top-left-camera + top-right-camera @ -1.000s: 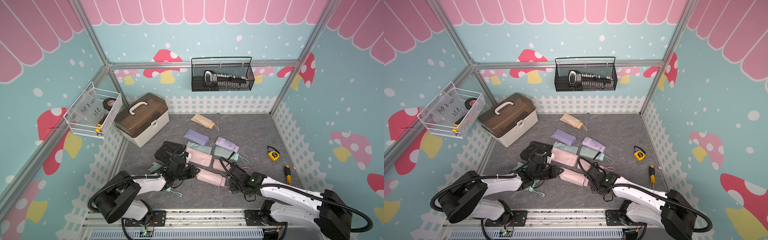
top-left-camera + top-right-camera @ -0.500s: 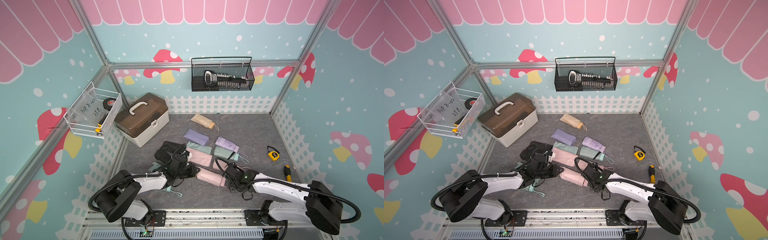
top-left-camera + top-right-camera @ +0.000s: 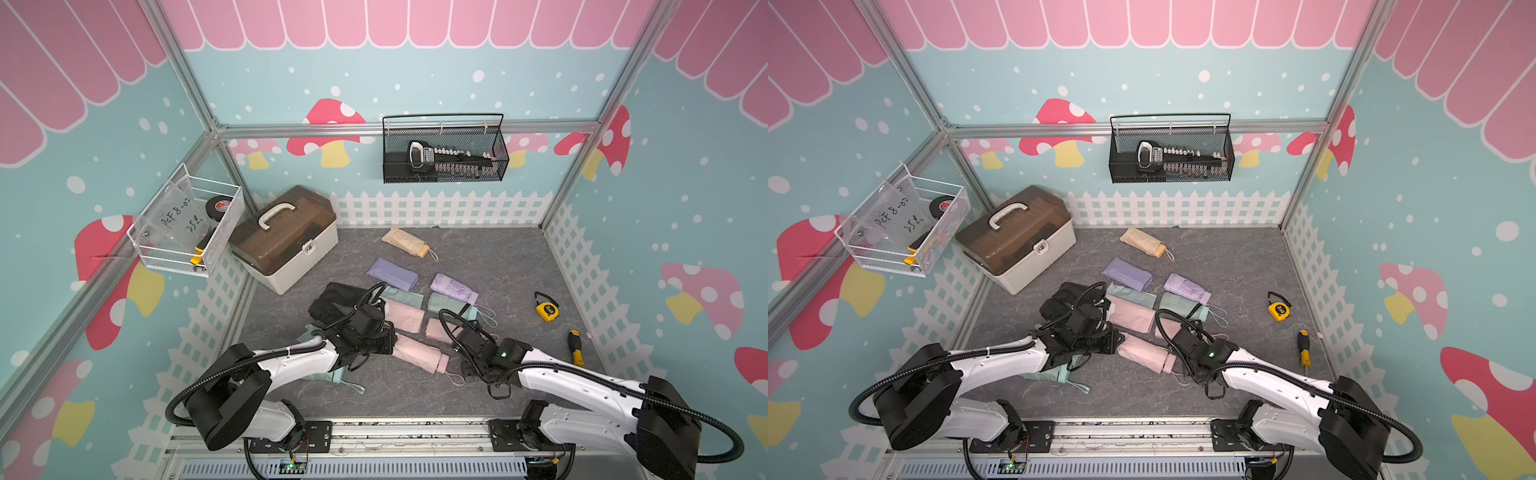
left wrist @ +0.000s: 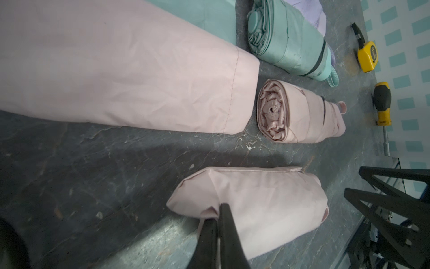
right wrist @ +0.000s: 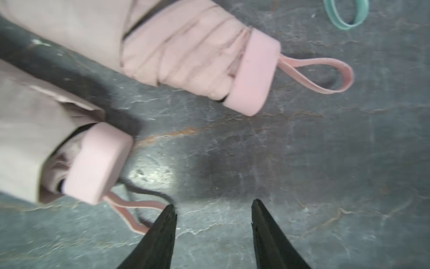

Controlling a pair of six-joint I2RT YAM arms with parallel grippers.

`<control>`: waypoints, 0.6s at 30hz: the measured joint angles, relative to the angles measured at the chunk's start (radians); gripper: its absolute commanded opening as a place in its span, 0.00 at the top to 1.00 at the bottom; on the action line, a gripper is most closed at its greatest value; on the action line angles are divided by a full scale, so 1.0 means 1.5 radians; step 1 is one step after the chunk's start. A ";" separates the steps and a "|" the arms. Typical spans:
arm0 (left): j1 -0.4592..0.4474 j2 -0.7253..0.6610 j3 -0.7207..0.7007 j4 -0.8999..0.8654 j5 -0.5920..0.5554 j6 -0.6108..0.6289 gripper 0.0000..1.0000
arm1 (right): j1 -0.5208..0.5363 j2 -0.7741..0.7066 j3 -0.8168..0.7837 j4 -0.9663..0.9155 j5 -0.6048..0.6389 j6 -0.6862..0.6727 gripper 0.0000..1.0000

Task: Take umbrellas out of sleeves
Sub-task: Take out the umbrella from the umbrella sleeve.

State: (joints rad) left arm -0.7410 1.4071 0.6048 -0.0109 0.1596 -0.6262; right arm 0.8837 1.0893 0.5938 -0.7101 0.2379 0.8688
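A pink sleeve (image 4: 260, 205) with an umbrella inside lies on the grey floor near the front (image 3: 415, 353). My left gripper (image 4: 218, 209) is shut, pinching the sleeve's closed end. At its other end the pink handle (image 5: 95, 163) and wrist loop (image 5: 130, 209) stick out. My right gripper (image 5: 213, 207) is open and empty just off that handle, one finger (image 5: 166, 223) next to the loop. A bare pink umbrella (image 5: 190, 62) lies just beyond. Behind it lie a flat pink sleeve (image 3: 403, 316) and a mint sleeve (image 3: 401, 297).
Lilac sleeve (image 3: 392, 274), lilac umbrella (image 3: 453, 289), mint umbrella (image 3: 451, 305), cream umbrella (image 3: 405, 243) and black fabric (image 3: 332, 301) lie mid-floor. More mint fabric (image 3: 328, 374) sits under my left arm. Toolbox (image 3: 286, 237) back left; tape measure (image 3: 546, 309) and screwdriver (image 3: 575, 353) right.
My right gripper has edged a little away from the sleeved pink umbrella's handle. The left gripper has stayed shut on the sleeve's end in the same place.
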 measured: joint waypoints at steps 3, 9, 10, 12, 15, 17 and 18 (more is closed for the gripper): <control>0.000 0.003 0.000 0.001 0.000 0.001 1.00 | 0.000 0.016 -0.002 0.019 -0.030 -0.009 0.48; 0.000 0.013 0.000 0.005 0.001 0.001 1.00 | 0.000 0.114 -0.002 0.032 -0.056 -0.017 0.48; 0.000 0.014 0.000 0.005 0.001 0.001 1.00 | 0.000 0.126 0.000 0.033 -0.057 -0.016 0.48; 0.000 0.014 0.000 0.005 0.001 0.001 1.00 | 0.000 0.135 0.007 0.036 -0.056 -0.015 0.48; 0.000 0.014 0.000 0.005 0.001 0.001 1.00 | 0.000 0.144 0.015 0.028 -0.044 -0.004 0.48; 0.000 0.014 0.000 0.005 0.000 0.002 1.00 | 0.000 0.150 0.020 0.016 -0.030 0.005 0.49; 0.000 0.014 0.000 0.005 0.000 0.002 1.00 | 0.000 0.152 0.022 0.010 -0.022 0.011 0.49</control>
State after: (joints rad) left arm -0.7410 1.4288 0.6048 -0.0036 0.1600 -0.6235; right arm 0.8841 1.3174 0.6273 -0.6956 0.2047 0.8848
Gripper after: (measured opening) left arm 0.048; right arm 0.513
